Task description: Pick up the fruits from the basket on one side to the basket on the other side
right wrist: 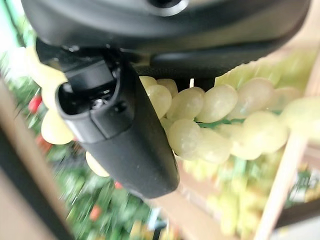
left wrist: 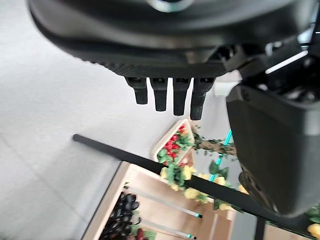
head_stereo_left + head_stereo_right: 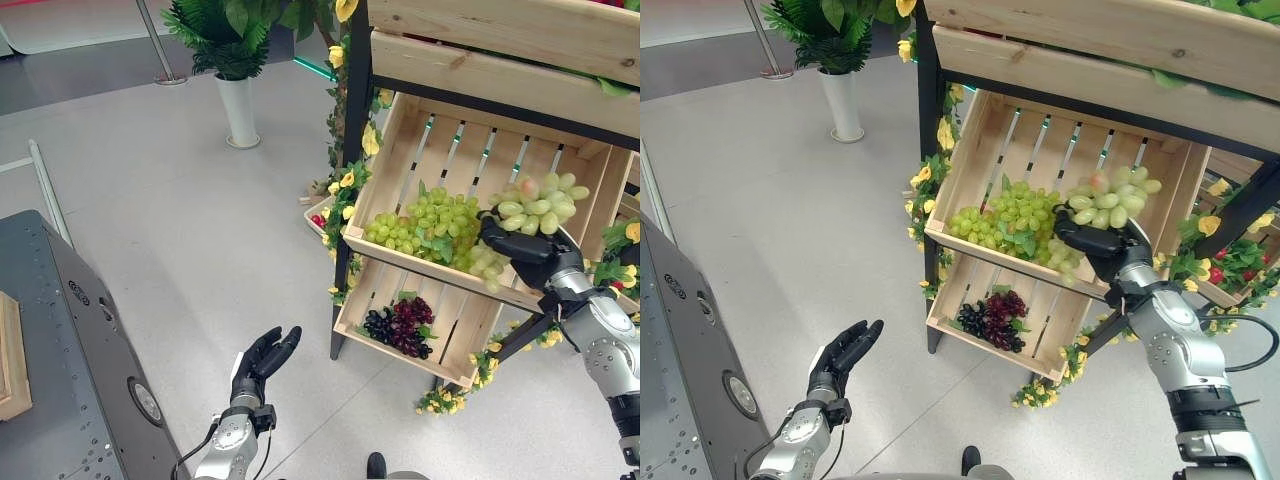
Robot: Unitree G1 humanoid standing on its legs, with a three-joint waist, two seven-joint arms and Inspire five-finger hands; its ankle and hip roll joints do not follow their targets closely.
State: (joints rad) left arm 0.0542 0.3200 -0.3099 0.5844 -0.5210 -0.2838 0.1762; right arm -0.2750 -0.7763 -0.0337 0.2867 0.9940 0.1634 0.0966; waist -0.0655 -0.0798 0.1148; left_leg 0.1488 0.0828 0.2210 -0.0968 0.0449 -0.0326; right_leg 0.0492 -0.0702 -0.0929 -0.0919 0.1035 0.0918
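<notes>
My right hand [image 3: 525,250] is shut on a bunch of green grapes [image 3: 540,202], held just above the front right rim of the upper wooden crate [image 3: 420,140]. Up close, the grapes [image 1: 220,120] lie pressed against the thumb [image 1: 120,125]. More green grapes [image 3: 425,228] lie piled in that crate. In the lower crate [image 3: 462,320] rests a bunch of dark purple and red grapes [image 3: 400,325]. My left hand [image 3: 262,362] hangs open over the floor, left of the shelf, holding nothing; its straight fingers [image 2: 170,95] show in the left wrist view.
The crates sit in a black-framed shelf [image 3: 357,110] trimmed with yellow flowers [image 3: 352,185]. A higher wooden crate [image 3: 500,45] tops it. A potted plant in a white vase [image 3: 238,105] stands on the floor behind. A grey machine [image 3: 60,350] fills the lower left.
</notes>
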